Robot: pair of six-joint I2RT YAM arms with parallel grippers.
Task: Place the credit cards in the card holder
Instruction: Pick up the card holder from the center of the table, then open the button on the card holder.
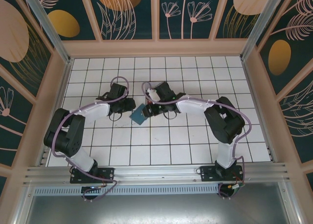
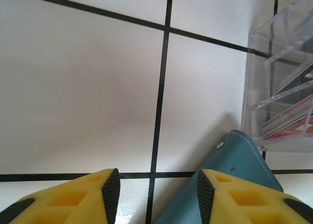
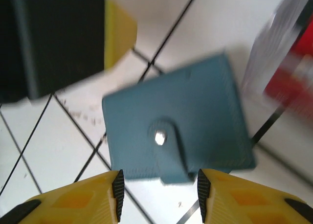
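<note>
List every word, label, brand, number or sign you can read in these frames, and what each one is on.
No text is readable in these views.
the card holder: plain teal cover with a metal snap, no lettering seen.
the credit cards in the clear tray: red and pale print, seen edge-on and too blurred to read.
the wall panels: leaf and flower patterns, no words.

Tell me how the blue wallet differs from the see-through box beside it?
The card holder is teal and solid; the clear tray is see-through. The card holder lies flat, folded shut; the clear tray stands taller, with credit cards showing inside. Both sit on the tiled table.
</note>
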